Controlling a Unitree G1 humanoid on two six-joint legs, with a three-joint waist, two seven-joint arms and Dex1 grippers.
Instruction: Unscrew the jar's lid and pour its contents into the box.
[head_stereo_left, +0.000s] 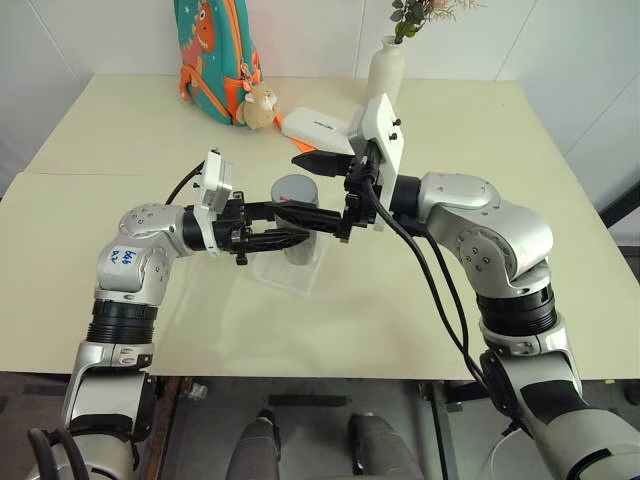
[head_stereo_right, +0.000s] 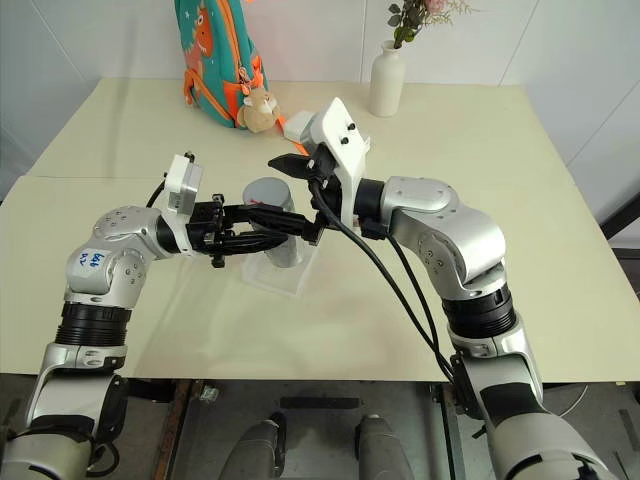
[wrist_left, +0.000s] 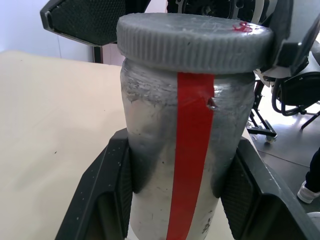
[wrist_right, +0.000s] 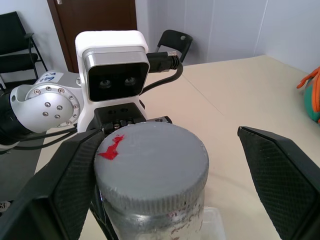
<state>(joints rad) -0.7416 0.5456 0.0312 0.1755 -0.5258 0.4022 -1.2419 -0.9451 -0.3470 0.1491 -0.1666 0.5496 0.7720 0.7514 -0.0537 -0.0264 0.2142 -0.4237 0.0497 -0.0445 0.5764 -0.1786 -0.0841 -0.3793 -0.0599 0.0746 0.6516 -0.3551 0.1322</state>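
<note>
Left wrist view | left claw (wrist_left: 175, 195) grips jar (wrist_left: 170, 150) | right claw (wrist_right: 165, 165) spread around lid (wrist_right: 150, 160)

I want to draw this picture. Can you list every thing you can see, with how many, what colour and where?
jar: one, greyish with a red stripe, held above the box
lid: one, silvery grey with a red mark, on the jar
box: one, clear, on the table under the jar
table: one, cream
left tool: black, shut on the jar
right tool: black, open around the lid
</note>
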